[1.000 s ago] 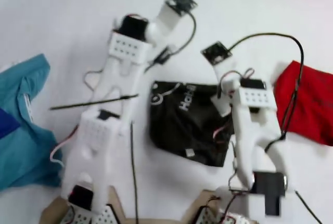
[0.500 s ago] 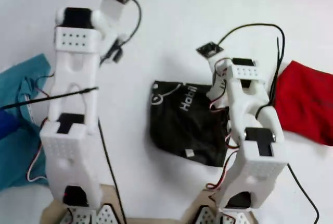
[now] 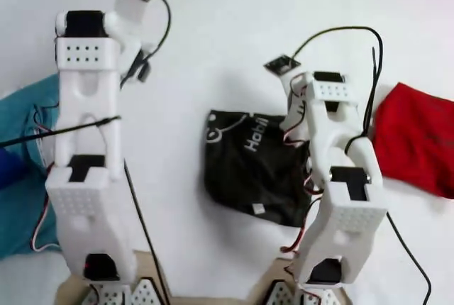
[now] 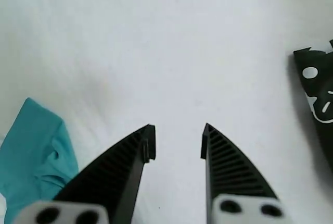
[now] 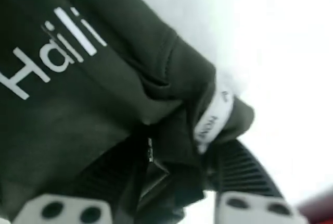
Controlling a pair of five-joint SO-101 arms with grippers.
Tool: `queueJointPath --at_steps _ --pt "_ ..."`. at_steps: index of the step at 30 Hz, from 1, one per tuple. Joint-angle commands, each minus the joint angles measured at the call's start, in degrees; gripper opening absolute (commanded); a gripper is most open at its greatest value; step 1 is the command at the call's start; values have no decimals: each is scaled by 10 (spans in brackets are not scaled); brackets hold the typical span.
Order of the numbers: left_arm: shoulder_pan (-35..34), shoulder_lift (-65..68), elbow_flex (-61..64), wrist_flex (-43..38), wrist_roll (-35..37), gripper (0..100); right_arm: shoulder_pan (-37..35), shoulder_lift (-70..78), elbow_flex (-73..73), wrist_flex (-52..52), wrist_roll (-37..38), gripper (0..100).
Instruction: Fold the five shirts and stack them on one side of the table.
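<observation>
Right gripper [image 5: 184,153] clamping black shirt [image 5: 93,78], left gripper [image 4: 177,133] parted above table [image 4: 182,36]

My left arm [image 3: 86,135]: stretched far forward along left side of table, wrist pitched down at far end. Left gripper [image 4: 177,141]: jaws parted, tips well apart, held above surface. My right arm [image 3: 340,177]: shorter reach, elbow bent, wrist angled down toward table centre. Right gripper [image 5: 182,172]: low, fingers [image 5: 239,174] clamped on bunched fold of black shirt [image 5: 88,88].
</observation>
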Motion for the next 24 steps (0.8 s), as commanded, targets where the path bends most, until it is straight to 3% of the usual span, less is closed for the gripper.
queueJointPath --at_steps 1,7,12,17,24 --pt "-5 -43 1 1 -3 169 -2 -1 -23 -22 21 122" --pt "-5 -45 0 6 -3 169 0 -2 -62 -34 26 72" --pt "-5 -45 0 14 -2 169 30 -1 -136 -30 88 69" --pt "-4 -45 0 15 -2 169 63 -1 -156 -18 101 75" --pt "-1 -46 0 14 -1 169 65 -1 -147 10 98 224"
